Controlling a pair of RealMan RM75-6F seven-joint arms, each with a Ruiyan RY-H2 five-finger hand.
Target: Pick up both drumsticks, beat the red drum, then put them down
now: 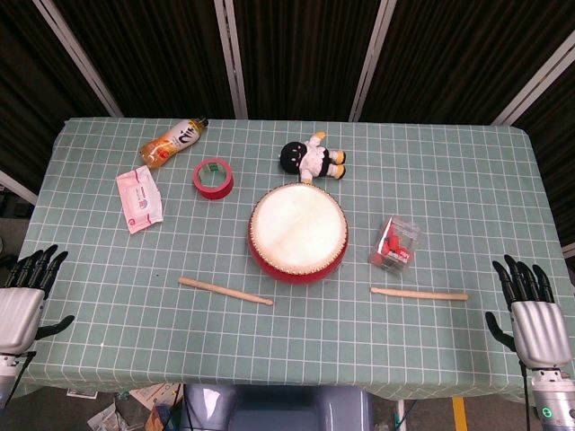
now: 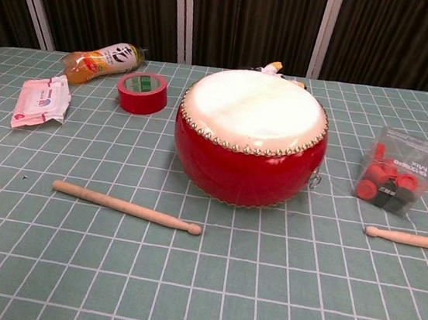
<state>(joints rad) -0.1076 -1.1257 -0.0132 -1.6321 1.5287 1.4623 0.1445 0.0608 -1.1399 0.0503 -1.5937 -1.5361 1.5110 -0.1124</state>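
Grabbing both sticks comes first, so with the left hand (image 1: 22,301) and right hand (image 1: 532,316) hovering empty, fingers spread, at the table (image 1: 467,180) edges, each should come down over its own drumstick, left drumstick (image 1: 225,290) and right drumstick (image 1: 419,294), lying flat either side of the red drum (image 1: 297,233).

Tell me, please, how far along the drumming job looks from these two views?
Nothing looks done yet. Both wooden drumsticks lie flat on the green checked tablecloth, the left one and the right one on either side of the round red drum. The left hand and right hand hover open at the table edges, holding nothing. Picking up, beating and putting down all remain.
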